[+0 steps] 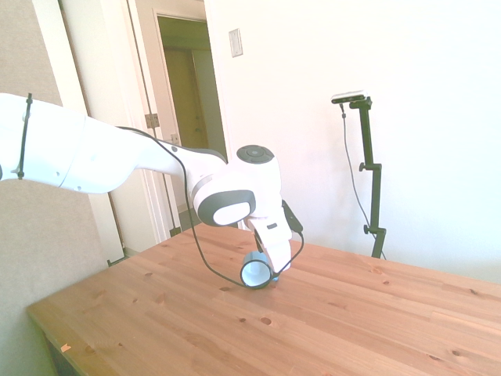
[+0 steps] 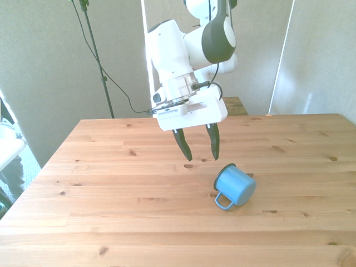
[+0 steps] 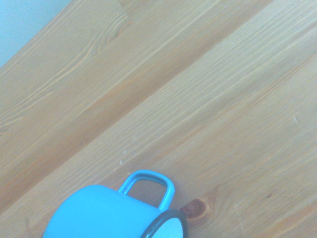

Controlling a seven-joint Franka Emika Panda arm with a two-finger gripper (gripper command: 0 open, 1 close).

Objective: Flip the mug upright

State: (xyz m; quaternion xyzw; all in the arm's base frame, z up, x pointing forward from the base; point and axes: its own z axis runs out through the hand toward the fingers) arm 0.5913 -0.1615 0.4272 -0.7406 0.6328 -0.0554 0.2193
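Observation:
The light-blue mug point(image 2: 236, 186) lies on its side on the wooden table point(image 2: 111, 194), its loop handle toward the camera in the front view and its dark-rimmed mouth facing away. The side view shows its white inside point(image 1: 256, 272) just below the arm's hand. The wrist view catches the mug point(image 3: 99, 210) with its handle and a piece of the dark rim. My gripper point(image 2: 201, 150) hangs open above the table, a little behind the mug and toward the front view's left of it, with nothing between its dark fingers point(image 2: 183, 145).
Bare wooden planks spread out on all sides of the mug. An open doorway point(image 1: 188, 78) stands beyond the table in the side view. A flat grey wall stands behind the table at the front view's right.

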